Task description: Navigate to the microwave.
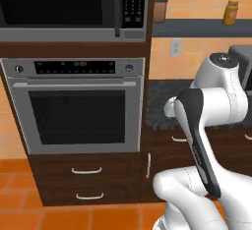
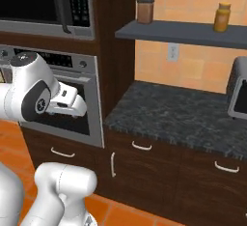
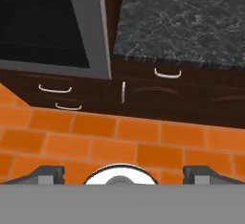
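The microwave, its black glass front framed in grey steel and its keypad on the right, sits built into dark wood cabinetry above and ahead of the gripper, directly over the grey wall oven. In the hand view the two finger tips stand wide apart at the bottom edge with nothing between them, hanging above the orange tile floor. Beyond the gripper in that view lie the oven's lower corner, two drawer handles beneath it, and the edge of the dark speckled counter. From the right base view the folded white arm sits in front of the oven, below the microwave. Off to the arm's right a grey shelf carries a brown jar and a yellow bottle, well apart, above the counter; a silver appliance stands at the counter's far end.
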